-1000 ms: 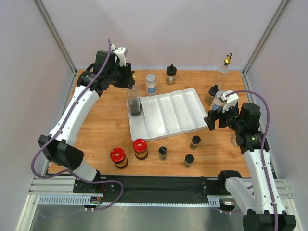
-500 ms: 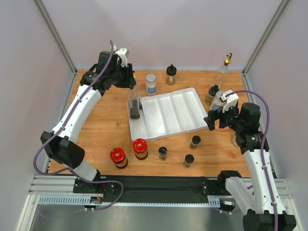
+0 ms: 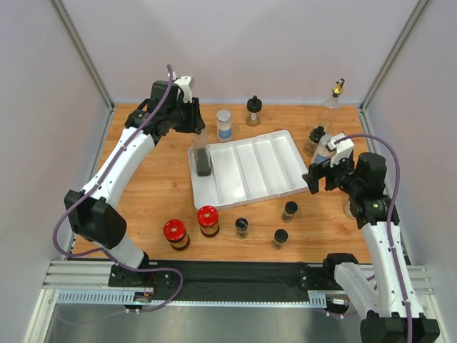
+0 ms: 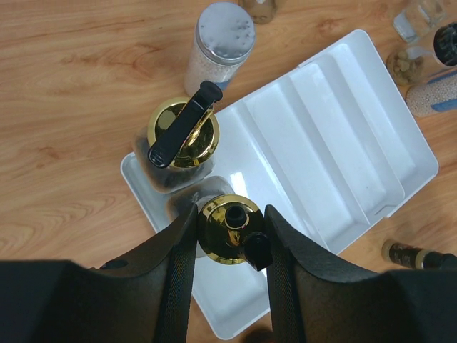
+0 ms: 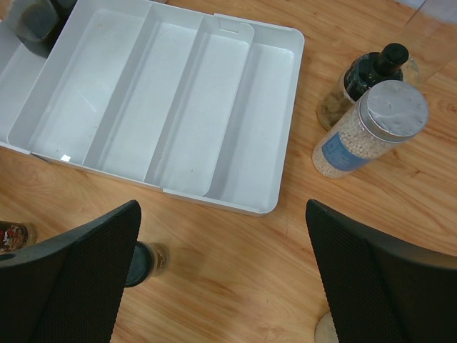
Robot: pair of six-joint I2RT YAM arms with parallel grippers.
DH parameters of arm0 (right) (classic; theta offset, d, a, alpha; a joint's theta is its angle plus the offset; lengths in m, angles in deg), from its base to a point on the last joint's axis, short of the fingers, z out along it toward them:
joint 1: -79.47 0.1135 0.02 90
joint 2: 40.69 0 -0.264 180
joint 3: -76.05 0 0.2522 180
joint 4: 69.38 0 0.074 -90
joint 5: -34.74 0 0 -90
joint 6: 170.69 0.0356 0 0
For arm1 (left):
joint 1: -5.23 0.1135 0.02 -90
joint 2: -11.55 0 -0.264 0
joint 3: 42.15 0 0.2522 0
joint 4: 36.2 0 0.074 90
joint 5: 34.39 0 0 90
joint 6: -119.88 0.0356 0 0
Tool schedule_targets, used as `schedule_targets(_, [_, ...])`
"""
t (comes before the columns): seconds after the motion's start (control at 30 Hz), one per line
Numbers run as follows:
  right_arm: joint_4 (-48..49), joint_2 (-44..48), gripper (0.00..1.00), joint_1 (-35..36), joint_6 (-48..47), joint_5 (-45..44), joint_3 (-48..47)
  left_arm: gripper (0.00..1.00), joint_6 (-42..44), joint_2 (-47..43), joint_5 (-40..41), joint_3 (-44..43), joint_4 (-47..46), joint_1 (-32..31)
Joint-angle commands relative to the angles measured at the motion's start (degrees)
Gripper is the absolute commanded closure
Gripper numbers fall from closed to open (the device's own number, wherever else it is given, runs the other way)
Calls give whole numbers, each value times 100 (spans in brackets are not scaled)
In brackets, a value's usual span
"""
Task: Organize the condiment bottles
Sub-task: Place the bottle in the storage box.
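1. The left hand [image 4: 230, 213] is clenched on a gold-capped bottle [image 4: 227, 230], with one finger on each side of the cap.
2. The bottle hangs directly beneath the hand, between its fingers, over the end compartment of the white divided tray [image 4: 321, 143].
3. The bottle is upright, its long axis running straight down from the hand with the cap uppermost. In the top view its dark-filled lower end is inside that compartment. Whether it touches the tray floor I cannot tell.
4. Its short black spout sits on the wrist side of the cap.
5. A second gold-capped bottle [image 4: 182, 132] stands upright just beyond the fingertips, at the same end of the tray. Its black spout slants away from the hand.
6. The right hand [image 5: 223, 209] is released, fingers spread wide and holding nothing. It hovers above the surface [image 5: 235, 286] beside the tray's other end.
7. Ahead of the right hand, toward the finger on the view's right, a silver-lidded jar [image 5: 364, 132] stands upright. A black-capped bottle [image 5: 368, 75] stands upright just beyond it.
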Motion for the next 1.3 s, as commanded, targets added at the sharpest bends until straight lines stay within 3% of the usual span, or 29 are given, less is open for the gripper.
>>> schedule_targets(0.0, [103, 21, 0, 23, -78, -91, 33, 100, -10, -135, -152, 73, -567, -32])
schedule_targets(0.03, [104, 21, 0, 23, -78, -91, 42, 100, 8, -143, -153, 91, -567, -32])
schedule_targets(0.1, [95, 21, 0, 23, -78, -91, 42, 88, 17, -178, -161, 126, -567, -32])
schedule_targets(0.43, [104, -5, 0, 23, -78, -108, 42, 52, 96, -345, -179, 179, -506, -32])
schedule_targets(0.7, [112, -40, 0, 23, -87, -135, 42, 32, 175, -477, -109, 188, -401, -32])
schedule_targets(1.17, [104, -49, 0, 14, -174, -179, 59, 15, 544, -1303, -3, 118, -128, -23])
schedule_targets(1.2, [104, -49, 0, 23, -183, -170, 68, 1, 640, -1391, 23, 187, -128, -23])
schedule_targets(1.27, [121, -32, 0, 14, -192, -161, 86, 0, 763, -1689, 189, 398, -93, -23])
